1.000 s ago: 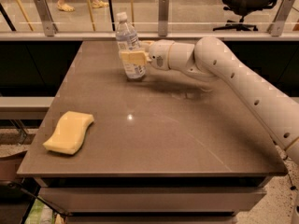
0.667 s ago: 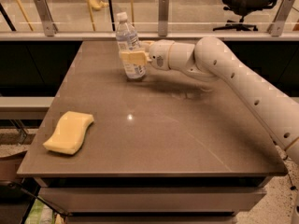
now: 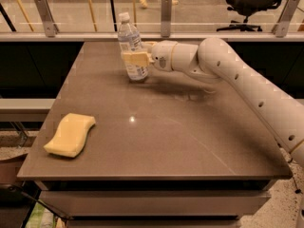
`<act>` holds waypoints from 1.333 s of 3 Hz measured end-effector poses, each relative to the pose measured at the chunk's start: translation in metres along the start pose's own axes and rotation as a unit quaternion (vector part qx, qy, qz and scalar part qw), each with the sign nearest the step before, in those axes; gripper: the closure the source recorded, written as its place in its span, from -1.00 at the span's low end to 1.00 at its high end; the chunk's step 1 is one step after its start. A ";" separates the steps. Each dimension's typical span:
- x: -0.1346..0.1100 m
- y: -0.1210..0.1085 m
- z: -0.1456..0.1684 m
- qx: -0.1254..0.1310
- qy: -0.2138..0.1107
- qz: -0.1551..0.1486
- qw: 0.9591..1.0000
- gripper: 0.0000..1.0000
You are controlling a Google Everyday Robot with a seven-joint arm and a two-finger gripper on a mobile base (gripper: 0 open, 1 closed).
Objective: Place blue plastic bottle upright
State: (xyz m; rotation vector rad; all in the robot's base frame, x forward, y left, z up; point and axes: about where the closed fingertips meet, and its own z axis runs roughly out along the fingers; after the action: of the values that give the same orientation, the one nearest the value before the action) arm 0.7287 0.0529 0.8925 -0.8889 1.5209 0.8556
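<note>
The blue plastic bottle (image 3: 131, 47) is a small clear ribbed bottle with a white cap and a pale label. It stands nearly upright, leaning slightly left, with its base on the far part of the brown table (image 3: 180, 132). My gripper (image 3: 135, 58) reaches in from the right on the white arm (image 3: 237, 75) and is shut on the bottle's middle, with a tan finger pad (image 3: 136, 59) across the front of its label.
A yellow sponge (image 3: 71, 134) lies near the table's front left edge. A glass railing with metal posts (image 3: 165, 13) runs behind the table. An office chair (image 3: 254, 1) stands beyond it at the far right.
</note>
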 end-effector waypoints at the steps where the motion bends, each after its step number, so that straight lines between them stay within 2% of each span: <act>1: 0.000 0.000 0.000 0.000 0.000 0.000 1.000 0.63; 4: -0.001 0.000 0.000 0.000 0.000 0.000 1.000 -0.74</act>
State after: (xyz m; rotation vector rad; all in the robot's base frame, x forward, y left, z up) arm 0.7286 0.0533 0.8931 -0.8894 1.5207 0.8561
